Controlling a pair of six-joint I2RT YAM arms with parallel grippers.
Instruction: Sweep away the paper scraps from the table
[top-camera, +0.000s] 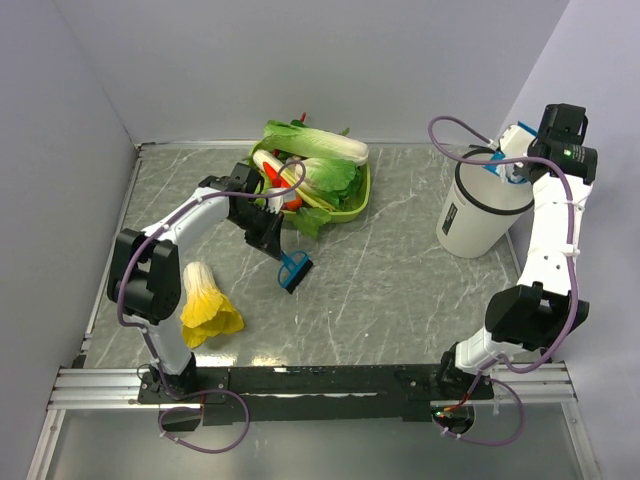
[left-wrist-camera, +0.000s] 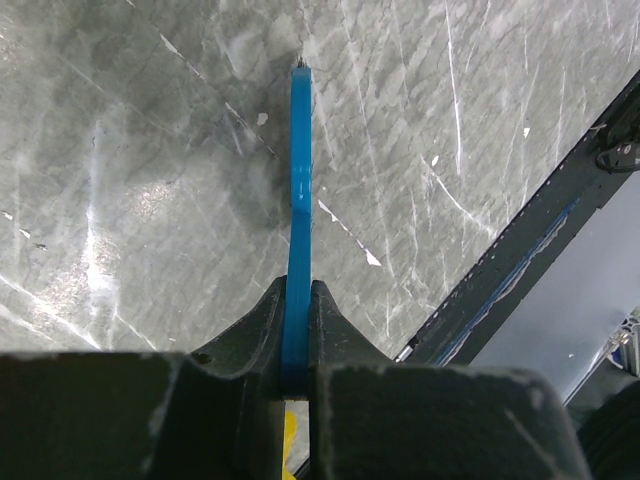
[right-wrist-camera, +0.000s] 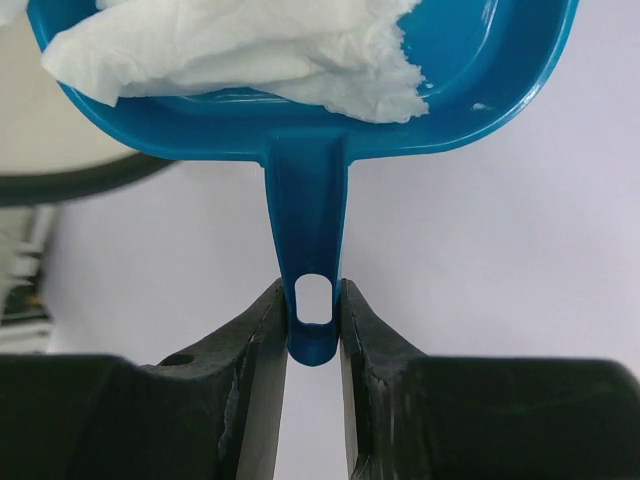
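Right tool (right-wrist-camera: 313, 305) first: I am pinching the blue dustpan (right-wrist-camera: 310, 140) by its handle, holding it at the mouth of the white bin (top-camera: 478, 215) so the paper scraps (right-wrist-camera: 240, 45) lying inside can drop. My left tool (left-wrist-camera: 297, 305) is clamping the brush (left-wrist-camera: 300, 150), parking it low over the table (left-wrist-camera: 150, 170).

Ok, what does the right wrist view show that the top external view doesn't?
Only the right wrist: white paper scraps lying in the blue dustpan, and the grip on its handle up close. Only the top external: the left gripper holding a blue brush, the green bowl of vegetables, a yellow cabbage on the table. Both: the right gripper, the dustpan and the white bin.
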